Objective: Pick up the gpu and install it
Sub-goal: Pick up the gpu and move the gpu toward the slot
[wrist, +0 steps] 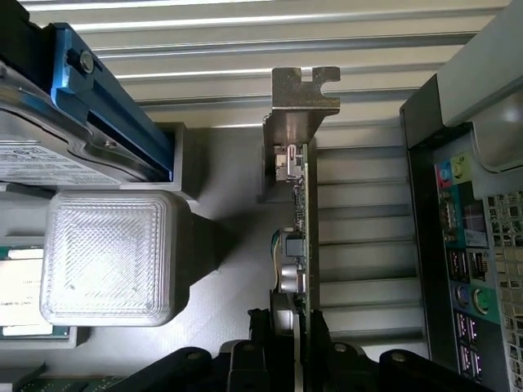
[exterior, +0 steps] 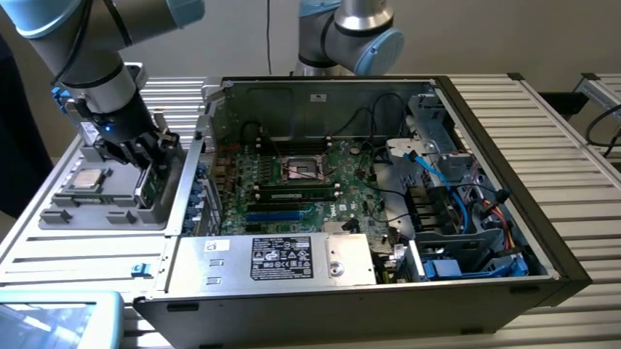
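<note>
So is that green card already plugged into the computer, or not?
Out. The gpu stands on edge in the grey tray beside the open computer case, the gripper closed on it.

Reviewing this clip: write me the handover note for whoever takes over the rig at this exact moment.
Claw: closed on the gpu, one finger on each face, at the end away from its metal bracket.
gpu: standing on edge in the gray holder, at the exterior view's left of the open computer case.
Done: card grasped.
Left: the card is not yet out of the holder, and it is not on the motherboard.
</note>
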Robot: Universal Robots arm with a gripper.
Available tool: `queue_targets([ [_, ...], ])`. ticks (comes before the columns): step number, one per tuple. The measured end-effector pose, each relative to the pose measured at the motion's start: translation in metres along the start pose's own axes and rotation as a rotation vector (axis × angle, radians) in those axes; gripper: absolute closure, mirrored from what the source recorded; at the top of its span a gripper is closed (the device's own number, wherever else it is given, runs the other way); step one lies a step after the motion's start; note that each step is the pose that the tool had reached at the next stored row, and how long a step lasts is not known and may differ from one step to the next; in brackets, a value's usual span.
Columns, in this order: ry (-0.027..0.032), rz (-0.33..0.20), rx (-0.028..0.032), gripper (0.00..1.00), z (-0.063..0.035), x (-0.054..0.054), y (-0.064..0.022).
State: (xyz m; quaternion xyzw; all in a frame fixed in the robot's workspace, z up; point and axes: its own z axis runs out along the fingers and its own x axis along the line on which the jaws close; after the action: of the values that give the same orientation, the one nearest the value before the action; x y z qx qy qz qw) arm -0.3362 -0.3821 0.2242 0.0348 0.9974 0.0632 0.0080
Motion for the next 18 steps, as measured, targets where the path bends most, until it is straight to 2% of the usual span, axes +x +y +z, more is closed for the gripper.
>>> queue_targets([
  [18,0.0001,0.000,0.0000,0.71,-0.0813,0.000,0.0102],
])
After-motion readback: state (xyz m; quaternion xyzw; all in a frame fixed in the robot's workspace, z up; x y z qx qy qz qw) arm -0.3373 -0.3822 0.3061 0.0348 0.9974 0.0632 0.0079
